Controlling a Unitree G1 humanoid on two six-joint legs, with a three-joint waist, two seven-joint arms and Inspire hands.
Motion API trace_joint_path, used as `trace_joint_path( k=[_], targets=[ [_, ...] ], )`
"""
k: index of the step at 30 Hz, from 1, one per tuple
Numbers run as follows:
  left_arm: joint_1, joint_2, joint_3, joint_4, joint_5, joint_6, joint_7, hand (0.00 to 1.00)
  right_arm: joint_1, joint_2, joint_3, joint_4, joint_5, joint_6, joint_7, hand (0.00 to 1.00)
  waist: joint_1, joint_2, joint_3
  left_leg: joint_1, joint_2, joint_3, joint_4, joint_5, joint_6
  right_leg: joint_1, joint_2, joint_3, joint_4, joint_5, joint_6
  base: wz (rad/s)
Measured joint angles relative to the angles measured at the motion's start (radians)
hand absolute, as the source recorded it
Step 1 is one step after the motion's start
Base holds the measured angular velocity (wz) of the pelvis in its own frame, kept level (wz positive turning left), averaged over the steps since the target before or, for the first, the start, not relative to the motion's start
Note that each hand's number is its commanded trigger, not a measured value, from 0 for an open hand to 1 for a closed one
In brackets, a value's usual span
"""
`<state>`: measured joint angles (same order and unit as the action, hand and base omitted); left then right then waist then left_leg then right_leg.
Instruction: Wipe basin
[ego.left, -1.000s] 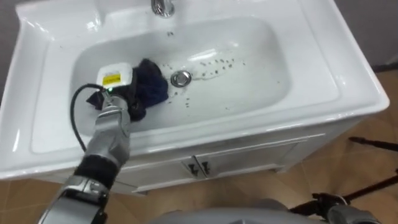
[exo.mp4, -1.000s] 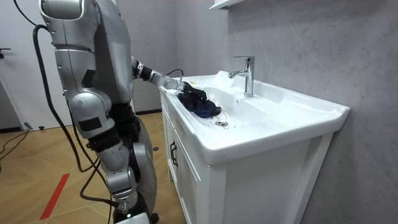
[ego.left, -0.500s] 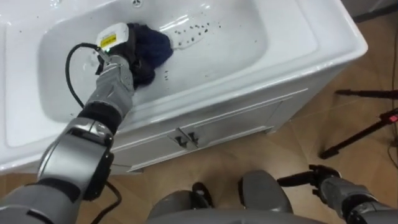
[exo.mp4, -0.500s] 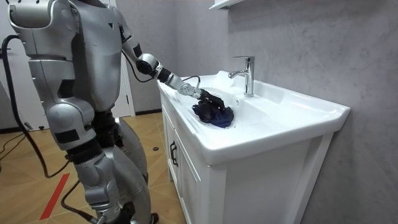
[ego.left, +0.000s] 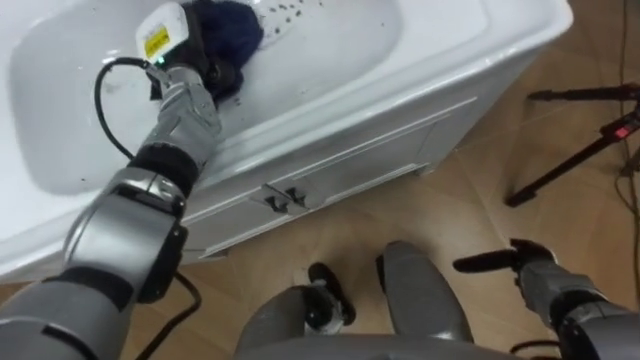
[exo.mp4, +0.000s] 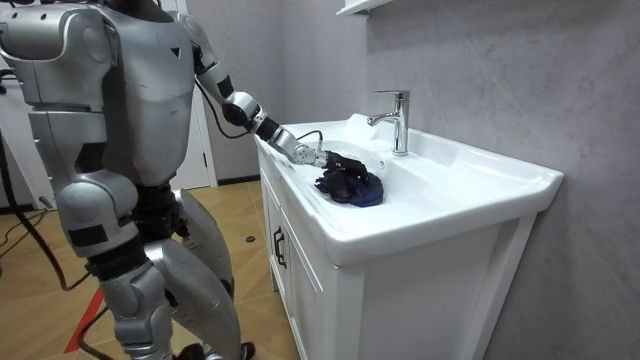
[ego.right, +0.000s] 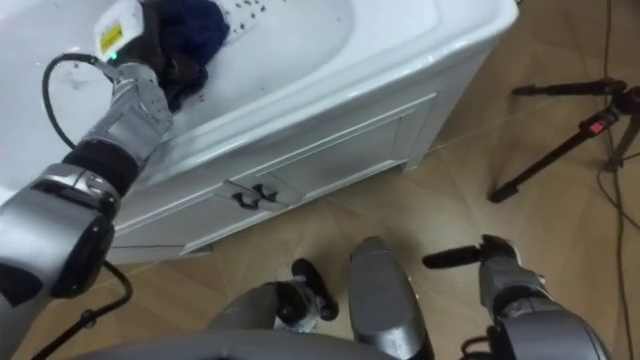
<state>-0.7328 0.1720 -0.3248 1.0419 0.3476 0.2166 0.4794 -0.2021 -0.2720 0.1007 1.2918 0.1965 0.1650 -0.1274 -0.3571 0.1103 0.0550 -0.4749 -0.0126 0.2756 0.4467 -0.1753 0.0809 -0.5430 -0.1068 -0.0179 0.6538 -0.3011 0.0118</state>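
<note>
A robot stands at a white basin (ego.left: 330, 60). Its left hand (ego.left: 187, 70) rests on a dark blue cloth (ego.left: 225, 25) inside the bowl, probably to scrub it; I cannot tell whether it grips the cloth. The right hand (ego.left: 535, 272) hangs open by the leg, idle. The faucet (exo.mp4: 398, 118) stands beyond the cloth, and a tripod (ego.left: 575, 155) stands well clear.

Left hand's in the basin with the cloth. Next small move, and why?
Probably slide the left hand and the dark blue cloth it grips a little toward the robot's right along the basin: dark specks lie uncovered on the white surface just past the cloth's edge there. The right hand hangs low over the floor.
</note>
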Motion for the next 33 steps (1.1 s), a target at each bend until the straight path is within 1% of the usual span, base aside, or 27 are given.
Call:
trace_joint_path(
  k=[1,3,4,6,7,8,9,11,13,15,23,27,30,33],
  targets=[
    [-0.012,0.0,-0.018,0.0,-0.032,0.0,0.009,1.0,0.012,-0.004,0.013,0.002,0.003,0.005,-0.001,0.0,-0.002,0.0,0.0001,-0.006,0.001,0.002,0.001,0.0,0.0,-0.007,0.001,0.003,0.002,0.002,-0.002,-0.04],
    [-0.026,0.0,-0.041,0.0,-0.043,0.0,0.037,1.0,0.02,-0.008,0.032,0.002,0.003,0.016,0.0,0.0,-0.002,0.001,-0.0007,-0.019,0.002,0.011,0.003,0.001,0.001,-0.027,0.002,0.01,0.007,0.005,-0.002,-0.1],
    [-0.04,-0.003,-0.046,0.0,-0.047,-0.001,0.041,1.0,0.023,-0.007,0.04,0.001,0.004,0.018,0.0,0.0,-0.002,0.001,-0.0005,-0.028,0.003,0.015,0.003,0.003,0.002,-0.037,0.002,0.012,0.009,0.009,-0.003,-0.09],
    [-0.064,-0.009,-0.08,0.0,-0.058,-0.006,0.043,1.0,0.027,-0.008,0.056,-0.007,0.01,0.02,0.0,0.0,-0.002,0.002,-0.0005,-0.041,0.005,0.018,0.007,0.004,0.004,-0.05,0.002,0.012,0.009,0.013,-0.002,-0.05],
    [-0.079,-0.014,-0.103,0.0,-0.063,-0.009,0.052,1.0,0.026,-0.009,0.065,-0.01,0.02,0.019,0.0,0.0,-0.002,0.004,-0.0007,-0.05,0.006,0.02,0.01,0.004,0.005,-0.06,0.002,0.013,0.008,0.016,-0.001,-0.03],
    [-0.094,-0.024,-0.114,-0.003,-0.065,-0.01,0.061,1.0,0.027,-0.01,0.075,-0.012,0.03,0.019,0.0,0.0,-0.002,0.007,-0.0008,-0.063,0.007,0.02,0.013,0.005,0.007,-0.071,0.002,0.013,0.008,0.019,0.002,0.0],
    [-0.099,-0.028,-0.117,-0.008,-0.073,-0.01,0.064,1.0,0.027,-0.01,0.075,-0.014,0.031,0.019,-0.001,0.0,-0.002,0.009,-0.0004,-0.068,0.007,0.02,0.013,0.006,0.008,-0.075,0.002,0.014,0.008,0.02,0.004,0.0],
    [-0.101,-0.042,-0.128,-0.038,-0.081,-0.01,0.081,1.0,0.032,-0.013,0.082,-0.016,0.039,0.01,0.001,0.0,-0.002,0.016,-0.0006,-0.08,0.004,0.02,0.015,0.008,0.012,-0.089,0.002,0.019,0.013,0.021,0.006,0.04],
    [-0.101,-0.049,-0.13,-0.044,-0.081,-0.013,0.093,1.0,0.037,-0.013,0.098,-0.015,0.043,0.008,0.007,0.0,-0.002,0.016,-0.0007,-0.085,0.002,0.02,0.02,0.008,0.013,-0.094,0.0,0.02,0.021,0.019,0.006,0.05],
    [-0.101,-0.049,-0.134,-0.047,-0.081,-0.017,0.108,1.0,0.038,-0.015,0.114,-0.013,0.043,0.009,0.014,0.0,-0.002,0.018,-0.0008,-0.092,0.001,0.02,0.022,0.008,0.013,-0.103,-0.001,0.022,0.027,0.018,0.006,0.0],
    [-0.103,-0.049,-0.148,-0.049,-0.082,-0.018,0.111,1.0,0.078,-0.023,0.116,-0.012,0.074,0.012,0.019,0.0,-0.008,0.015,0.0002,-0.093,0.0,0.022,0.037,0.003,0.016,-0.105,-0.006,0.022,0.049,0.005,0.003,0.0],
    [-0.103,-0.049,-0.149,-0.048,-0.082,-0.02,0.115,1.0,0.083,-0.025,0.116,-0.011,0.073,0.011,0.018,0.0,-0.017,0.012,0.0012,-0.093,0.0,0.023,0.055,-0.008,0.016,-0.107,-0.011,0.021,0.066,-0.004,0.003,0.0],
    [-0.106,-0.049,-0.15,-0.048,-0.082,-0.023,0.118,1.0,0.083,-0.025,0.119,-0.01,0.073,0.011,0.019,0.0,-0.022,0.007,0.0045,-0.094,0.001,0.023,0.068,-0.016,0.016,-0.106,-0.012,0.022,0.076,-0.008,0.004,-0.01],
    [-0.106,-0.039,-0.15,-0.043,-0.082,-0.04,0.118,1.0,0.082,-0.026,0.123,-0.014,0.069,0.011,0.019,0.0,-0.021,0.002,0.0077,-0.099,0.011,0.028,0.087,-0.028,0.017,-0.106,-0.003,0.027,0.077,-0.009,0.004,-0.1]
  ],
)
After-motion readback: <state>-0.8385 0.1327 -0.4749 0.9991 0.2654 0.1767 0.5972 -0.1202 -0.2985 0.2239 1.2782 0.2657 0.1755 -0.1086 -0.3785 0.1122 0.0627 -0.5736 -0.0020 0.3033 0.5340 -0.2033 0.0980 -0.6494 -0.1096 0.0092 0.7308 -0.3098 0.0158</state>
